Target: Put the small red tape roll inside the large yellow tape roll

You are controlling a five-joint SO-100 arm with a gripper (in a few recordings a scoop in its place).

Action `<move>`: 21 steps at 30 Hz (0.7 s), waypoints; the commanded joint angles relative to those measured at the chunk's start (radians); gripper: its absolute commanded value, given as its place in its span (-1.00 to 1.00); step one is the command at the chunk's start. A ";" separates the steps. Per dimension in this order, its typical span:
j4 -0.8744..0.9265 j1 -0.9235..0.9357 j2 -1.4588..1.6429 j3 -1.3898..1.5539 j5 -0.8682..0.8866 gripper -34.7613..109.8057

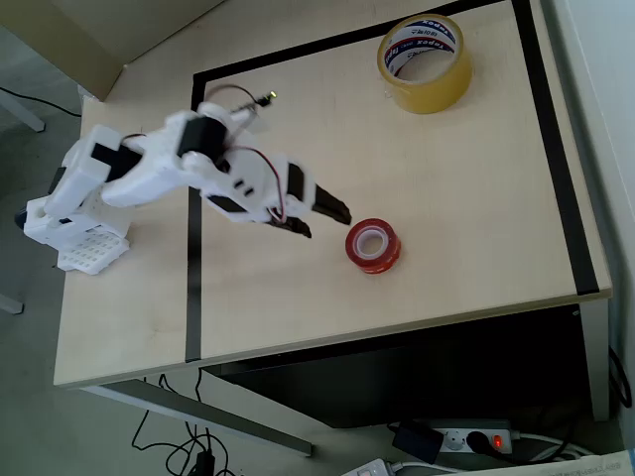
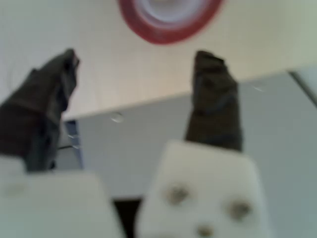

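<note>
The small red tape roll (image 1: 373, 245) lies flat on the light wooden table near its front edge; in the wrist view the red roll (image 2: 168, 22) sits at the top edge, just beyond the fingertips. My gripper (image 1: 327, 221) is open, its black fingers (image 2: 215, 101) spread apart, a short way left of the red roll and not touching it. Nothing is between the fingers. The large yellow tape roll (image 1: 425, 61) stands flat at the far right of the table, well away from the gripper.
Black tape lines (image 1: 193, 248) frame the working area on the table (image 1: 466, 188). The arm's white base (image 1: 74, 223) sits at the left edge. A power strip and cables (image 1: 466, 441) lie on the floor below the front edge.
</note>
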 commanded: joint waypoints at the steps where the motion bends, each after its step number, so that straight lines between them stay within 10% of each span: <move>1: 0.015 0.011 -0.005 -0.087 0.009 -0.17; 17: 0.015 -0.011 -0.242 -0.293 0.005 -0.17; 21: 0.015 -0.015 -0.245 -0.293 0.009 -0.49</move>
